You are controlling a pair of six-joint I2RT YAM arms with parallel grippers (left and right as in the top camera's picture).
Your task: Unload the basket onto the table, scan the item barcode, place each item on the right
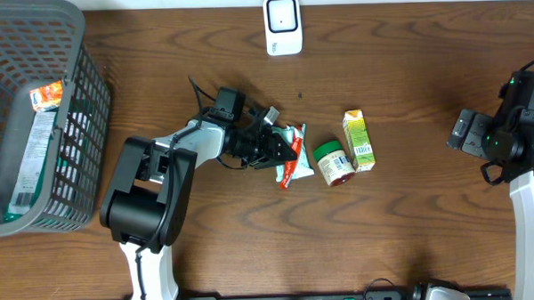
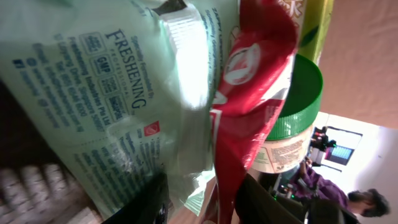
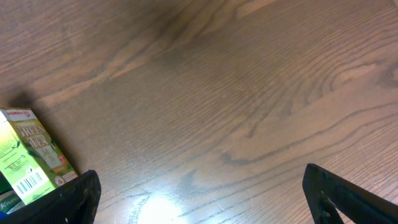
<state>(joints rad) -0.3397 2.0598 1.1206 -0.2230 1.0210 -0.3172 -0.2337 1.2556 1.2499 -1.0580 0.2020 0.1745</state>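
The left gripper lies low over the table. Its 2 fingers sit on either side of the lower edge of a red stick packet lying on a mint-green pouch. In the left wrist view the fingers stand a little apart with the red stick packet between them. Whether they pinch it or only flank it cannot be told. The pouch rests on the wood right at the fingertips, its printed side toward the wrist camera.

Just beyond the pouch, away from this gripper, sits a jar with a green lid, close against the pouch. Just past the jar lies a small green juice carton. The white scanner sits well away from the gripper, at the table's far edge. A grey basket holding packets stands at the table's left side, past the arm's base.

The right gripper hovers well apart from all 4 items. Its fingers are spread wide with only bare wood between them, and the carton shows near its left finger.
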